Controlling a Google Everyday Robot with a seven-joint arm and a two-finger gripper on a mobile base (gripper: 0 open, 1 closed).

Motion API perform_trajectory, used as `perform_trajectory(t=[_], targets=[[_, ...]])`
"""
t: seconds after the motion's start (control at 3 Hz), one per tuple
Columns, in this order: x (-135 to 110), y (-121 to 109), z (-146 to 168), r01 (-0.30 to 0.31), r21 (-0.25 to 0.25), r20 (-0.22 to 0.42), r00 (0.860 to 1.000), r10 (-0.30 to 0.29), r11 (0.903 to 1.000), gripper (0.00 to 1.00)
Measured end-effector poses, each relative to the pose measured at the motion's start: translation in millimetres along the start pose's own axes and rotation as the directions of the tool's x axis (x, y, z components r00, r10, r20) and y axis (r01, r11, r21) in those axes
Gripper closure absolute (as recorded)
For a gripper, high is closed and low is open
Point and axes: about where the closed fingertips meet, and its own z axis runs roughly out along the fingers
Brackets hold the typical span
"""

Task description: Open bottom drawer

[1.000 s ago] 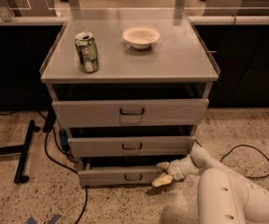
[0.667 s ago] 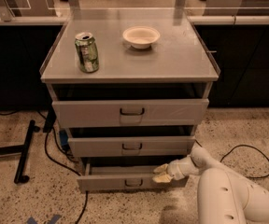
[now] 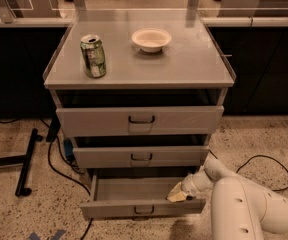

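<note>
The bottom drawer (image 3: pixel 134 209) of the grey cabinet (image 3: pixel 184 69) stands pulled well out, its plain grey inside showing; its pale front carries a small dark handle (image 3: pixel 144 210). My gripper (image 3: pixel 176 194) sits at the drawer's right end, at the top edge of the front, with its yellowish tips just inside the drawer. The white arm (image 3: pixel 244 211) runs in from the lower right. The middle drawer (image 3: pixel 141 156) and top drawer (image 3: pixel 141 120) above sit slightly out.
A green can (image 3: pixel 93 55) and a white bowl (image 3: pixel 151 38) stand on the cabinet top. Black cables (image 3: pixel 59 164) lie on the floor at left beside a dark stand leg (image 3: pixel 26 161). Another cable (image 3: pixel 269 166) loops at right.
The bottom drawer has slid further out toward the camera, its inside now exposed. My gripper has moved with it at its right end.
</note>
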Motion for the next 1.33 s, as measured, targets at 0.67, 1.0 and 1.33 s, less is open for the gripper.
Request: perform_trajectory(t=[0.67, 1.0, 1.33], targets=[[10, 7, -4, -0.006, -0.004, -0.037, 0.999, 0.005, 1.0, 0.32], [16, 10, -5, -0.008, -0.005, -0.054, 0.999, 0.007, 1.0, 0.07], [37, 18, -5, -0.006, -0.013, -0.106, 0.994, 0.005, 0.9999, 0.0]])
